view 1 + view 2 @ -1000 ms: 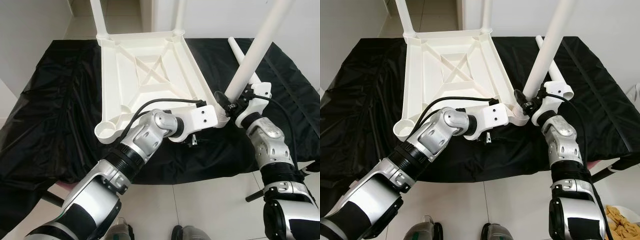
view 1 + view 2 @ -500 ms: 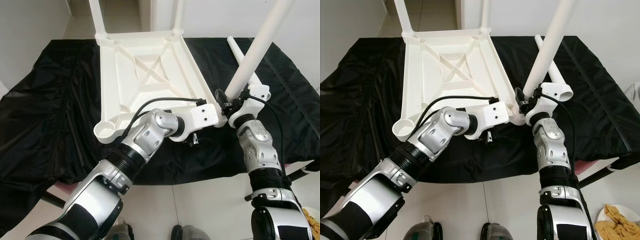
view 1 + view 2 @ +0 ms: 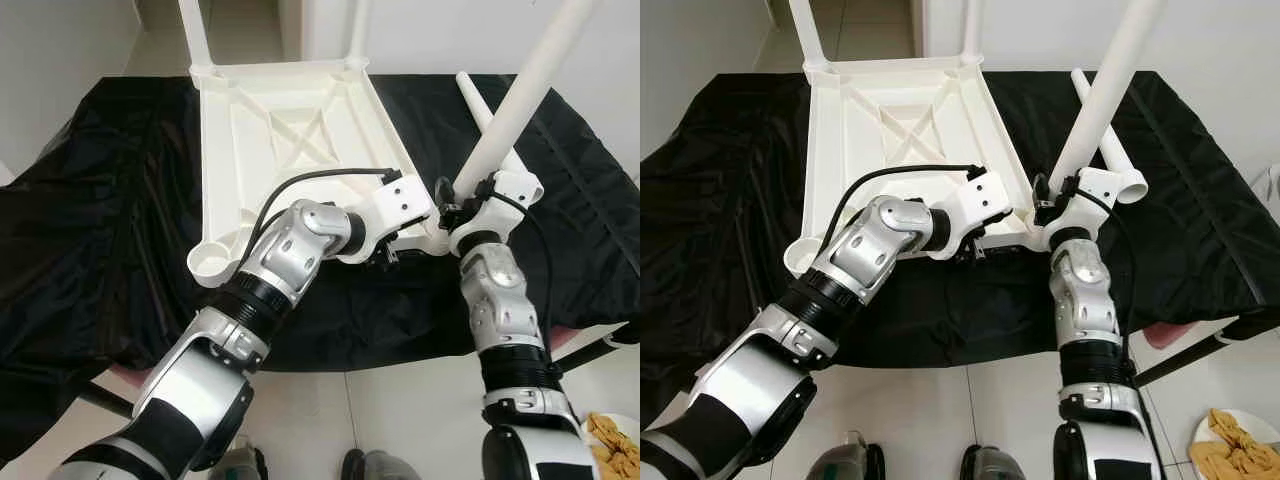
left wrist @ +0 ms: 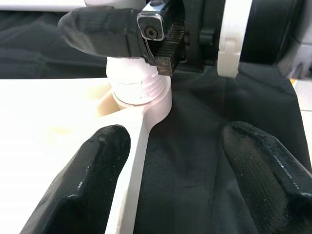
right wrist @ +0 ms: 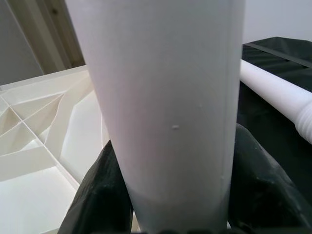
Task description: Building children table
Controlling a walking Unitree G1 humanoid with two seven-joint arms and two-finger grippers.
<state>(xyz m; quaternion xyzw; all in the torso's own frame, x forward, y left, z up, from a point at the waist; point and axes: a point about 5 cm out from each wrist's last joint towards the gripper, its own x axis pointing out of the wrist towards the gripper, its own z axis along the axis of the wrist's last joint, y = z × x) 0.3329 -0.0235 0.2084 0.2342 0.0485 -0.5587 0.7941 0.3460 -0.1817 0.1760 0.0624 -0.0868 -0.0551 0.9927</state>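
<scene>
Fingers of the right gripper (image 3: 1048, 212) clamped the leg (image 3: 1102, 90), tilting its threaded end into the near corner socket of the upturned tabletop (image 3: 290, 135). Left gripper (image 3: 400, 240) straddled that corner with spread fingers, seemingly to steady it on the black-draped desk (image 3: 110, 220); a spare leg (image 3: 480, 108) lay beyond.

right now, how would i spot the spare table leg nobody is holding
On the black cloth, find the upside-down white tabletop. Beyond its right edge lies the loose white leg, flat on the cloth. The other legs all stand up from corners, including the slanted one in the right hand.
</scene>
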